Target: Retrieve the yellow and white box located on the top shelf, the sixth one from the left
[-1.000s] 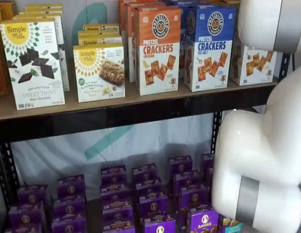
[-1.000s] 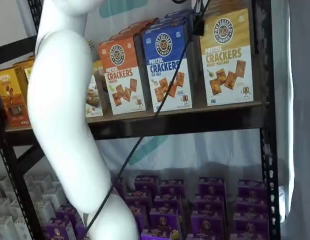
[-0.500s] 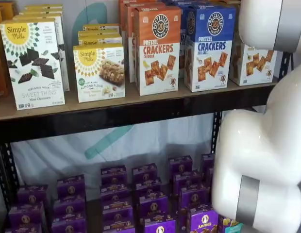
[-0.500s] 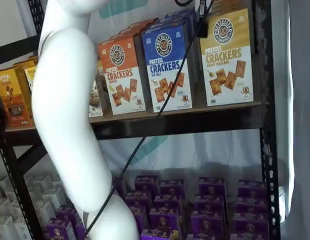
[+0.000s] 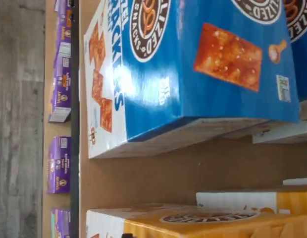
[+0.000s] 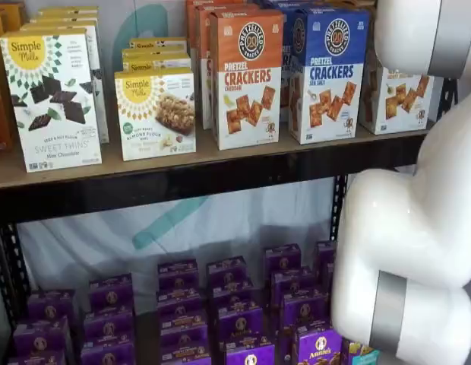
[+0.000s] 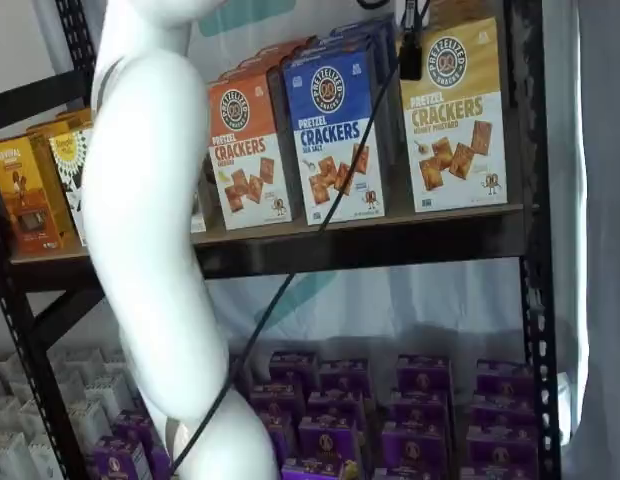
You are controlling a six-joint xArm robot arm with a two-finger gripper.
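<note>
The yellow and white box point(image 7: 453, 115) stands upright at the right end of the top shelf point(image 7: 370, 243), next to a blue-topped cracker box point(image 7: 335, 130). In a shelf view only its white lower part point(image 6: 399, 97) shows behind my white arm. In the wrist view its yellow top point(image 5: 203, 224) lies close by, with a strip of bare tan board between it and the blue box point(image 5: 193, 69). My gripper point(image 7: 410, 52) shows only as a black piece hanging from the top edge with a cable beside it, in front of the yellow box's left edge. No gap between fingers shows.
An orange-topped cracker box point(image 6: 247, 76) and white Simple Mills boxes point(image 6: 52, 99) stand further left on the shelf. Purple boxes point(image 6: 235, 312) fill the lower level. A black upright point(image 7: 530, 250) stands just right of the yellow box. My white arm point(image 7: 150, 230) covers the shelf's left part.
The black gripper piece and its cable have shifted slightly right, toward the yellow box. The white arm has also leaned a little to the right. The boxes have not moved.
</note>
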